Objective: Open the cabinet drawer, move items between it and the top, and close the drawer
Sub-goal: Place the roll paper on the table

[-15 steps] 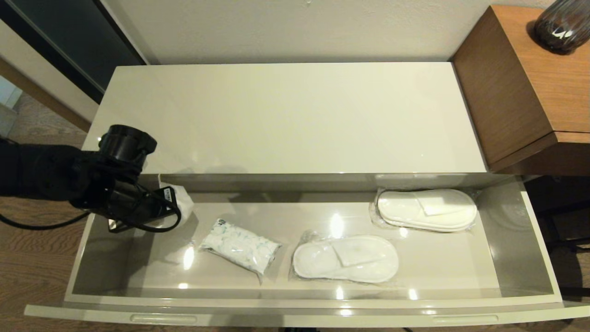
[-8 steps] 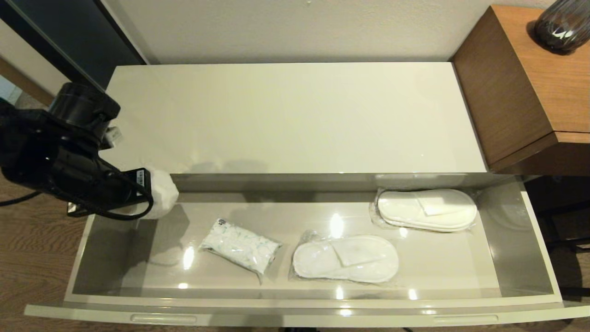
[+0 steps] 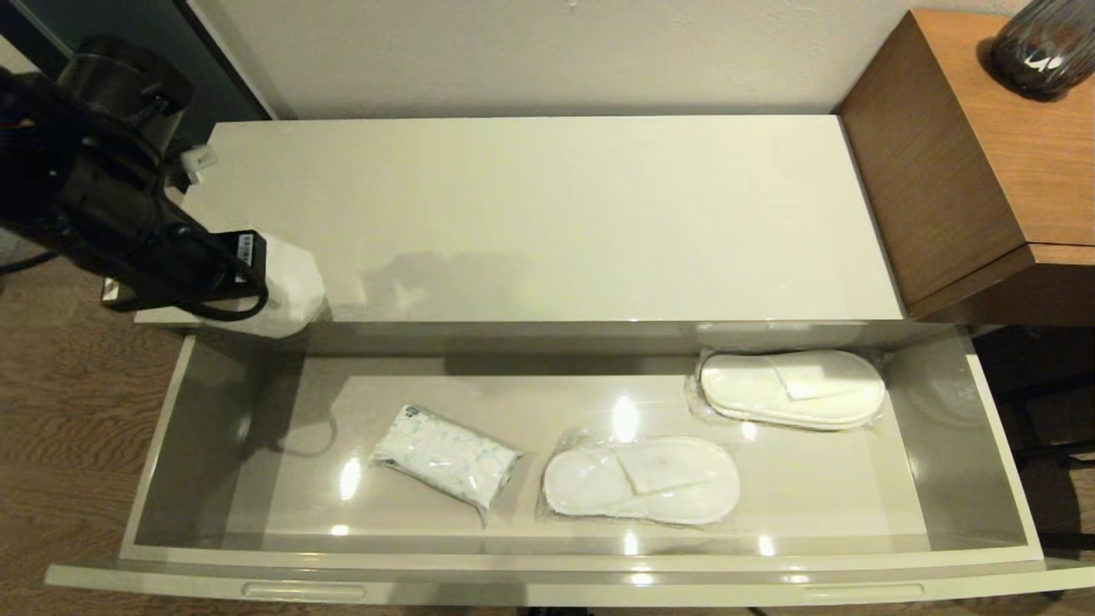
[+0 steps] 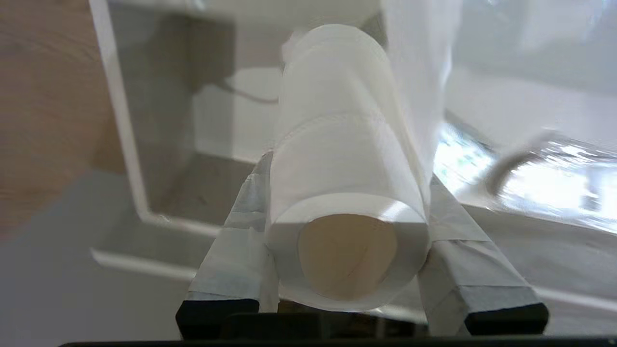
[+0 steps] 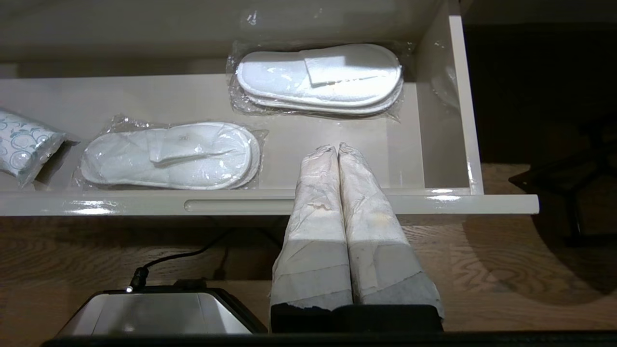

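Left claw point(image 4: 347, 193) is clamped on a roll of toilet paper point(image 4: 344, 159), one taped finger point(image 4: 241, 241) on each side, the cardboard core facing the wrist camera. From the head view the roll point(image 3: 291, 287) sits at the near left corner of the top point(image 3: 547, 214), over the edge above the open drawer; I can't tell if it's touching the surface or just hanging over it. The black arm covers most of the roll there, so only its white end shows. A loose sheet hangs off the roll in the wrist view and blocks part of what's behind it.

Right claw point(image 5: 339, 150) is parked low in front of the drawer, its two taped fingers pressed together with nothing between them. It doesn't show in the head view at all.

The cabinet drawer point(image 3: 145, 479) is pulled all the way out, grey inside, with two slot handles on the front edge. Inside I count three things: one patterned pack of tissues point(image 3: 445, 458) towards the left, one bagged pair of white slippers point(image 3: 642, 479) in the middle near the front, and a second bagged pair of slippers point(image 3: 791, 389) at the back right. All three lie apart from each other.

Off to the right there's a brown wooden cabinet point(image 3: 941, 188) with a dark vase point(image 3: 1044, 43), cut off by the frame edge.
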